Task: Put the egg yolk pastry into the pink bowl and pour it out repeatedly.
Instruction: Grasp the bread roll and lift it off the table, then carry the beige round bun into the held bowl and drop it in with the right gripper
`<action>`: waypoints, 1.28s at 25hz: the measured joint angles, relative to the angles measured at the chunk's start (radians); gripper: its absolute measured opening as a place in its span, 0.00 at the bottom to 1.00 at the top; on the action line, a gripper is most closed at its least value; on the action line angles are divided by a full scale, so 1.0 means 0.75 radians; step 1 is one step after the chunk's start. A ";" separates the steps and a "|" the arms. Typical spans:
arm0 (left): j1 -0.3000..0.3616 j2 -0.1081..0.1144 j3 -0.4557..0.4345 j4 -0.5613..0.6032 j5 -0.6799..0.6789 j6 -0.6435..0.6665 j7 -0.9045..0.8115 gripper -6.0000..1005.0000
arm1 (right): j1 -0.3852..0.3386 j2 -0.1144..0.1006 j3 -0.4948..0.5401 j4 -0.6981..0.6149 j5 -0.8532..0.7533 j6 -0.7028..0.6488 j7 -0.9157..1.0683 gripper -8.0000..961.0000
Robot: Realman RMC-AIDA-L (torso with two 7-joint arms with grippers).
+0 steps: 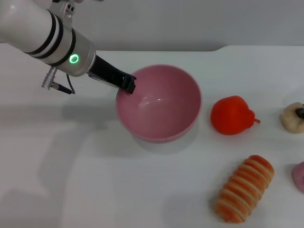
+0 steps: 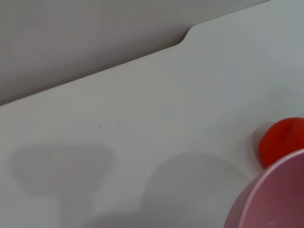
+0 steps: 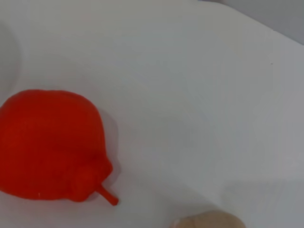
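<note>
The pink bowl point(image 1: 159, 102) is in the middle of the table, tilted with its empty inside facing me. My left gripper point(image 1: 128, 84) is shut on its left rim; a shadow lies under the bowl. In the left wrist view the bowl's inside and rim fill one corner. The egg yolk pastry point(image 1: 292, 118), a pale cream lump, rests on the table at the far right edge. A dark bit of my right gripper point(image 1: 300, 113) shows against it. In the right wrist view only a sliver of the pastry point(image 3: 209, 221) shows.
A red-orange pear-like fruit point(image 1: 232, 115) point(image 3: 50, 145) point(image 2: 285, 140) lies between bowl and pastry. An orange-and-cream striped roll point(image 1: 244, 188) lies at the front right. Part of a pink object point(image 1: 299, 176) shows at the right edge. The table's far edge point(image 1: 223, 47) has a step.
</note>
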 joint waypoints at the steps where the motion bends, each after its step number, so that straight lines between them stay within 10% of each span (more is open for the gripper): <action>1: 0.000 0.000 0.000 0.000 0.000 0.000 0.000 0.05 | 0.000 0.000 0.000 0.000 0.000 -0.001 0.000 0.25; 17: 0.000 0.000 0.000 0.002 -0.001 0.001 0.000 0.05 | -0.009 -0.001 0.011 -0.050 0.009 -0.013 0.002 0.10; 32: -0.004 -0.002 0.017 -0.003 -0.009 -0.011 0.001 0.05 | -0.091 0.000 -0.020 -0.921 0.767 -0.424 0.046 0.07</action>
